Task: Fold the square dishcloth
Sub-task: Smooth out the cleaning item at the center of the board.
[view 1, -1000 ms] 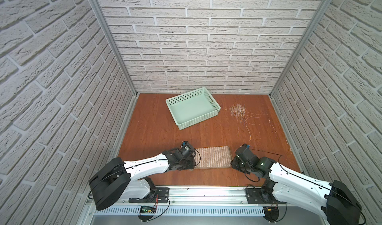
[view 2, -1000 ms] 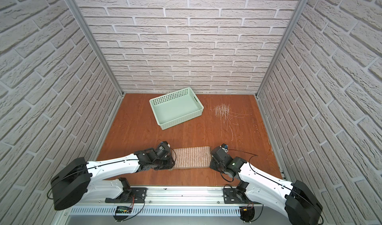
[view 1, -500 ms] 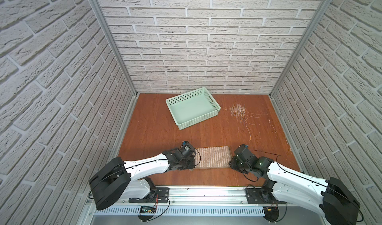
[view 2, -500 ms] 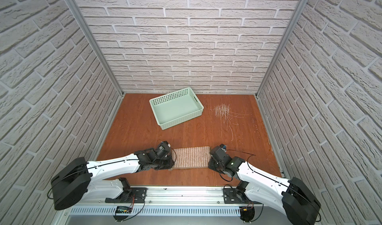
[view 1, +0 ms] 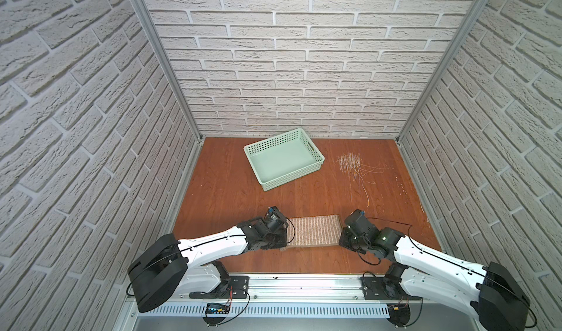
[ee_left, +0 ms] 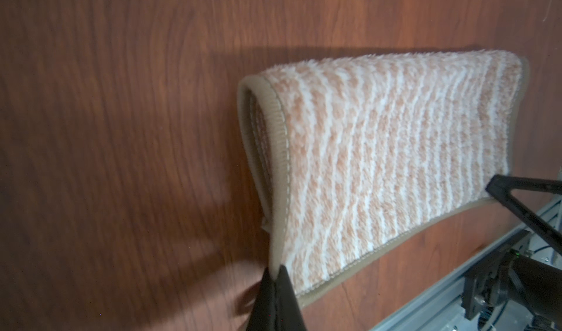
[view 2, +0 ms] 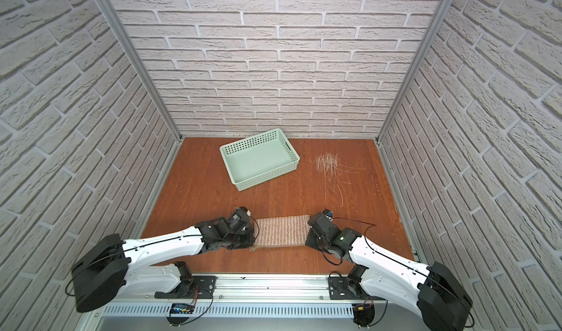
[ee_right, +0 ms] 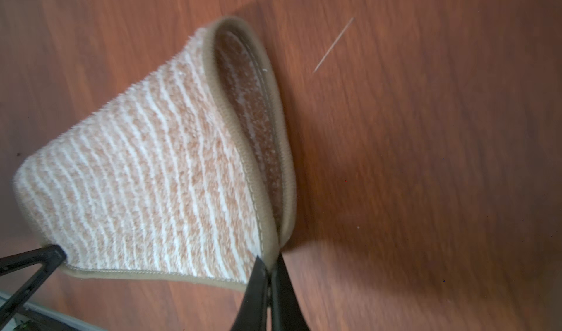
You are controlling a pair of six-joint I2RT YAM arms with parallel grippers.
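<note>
Pinching with my left claw [ee_left: 275, 279], I have the near-left corner of the square dishcloth [view 1: 314, 230] caught between jaws pressed tight together. The left wrist view shows the brown edging of only the top layer right at the tips. The cloth is already doubled over, a striped band lying close to the front edge of the worktop [view 1: 228, 192], roughly centred between my two arms, with its rounded fold facing the back edge. Its side edges gape like a pocket, so the layers are not pressed flat.

Well behind it, toward the back edge, sits the green basket [view 1: 293, 177], apart from everything and no part of this job.

My right claw [ee_right: 269, 267] mirrors the left, jaws closed on the near-right corner and gripping only the top layer's edging. Holding both free corners at once makes sense to me: the top layer stays straight and the front edge runs taut. I judge the first fold made, and the next move either a second fold or laying the edge down. The risk is the top layer slipping from one pinch.

Thin pale strands lie on the wood toward the back right.
</note>
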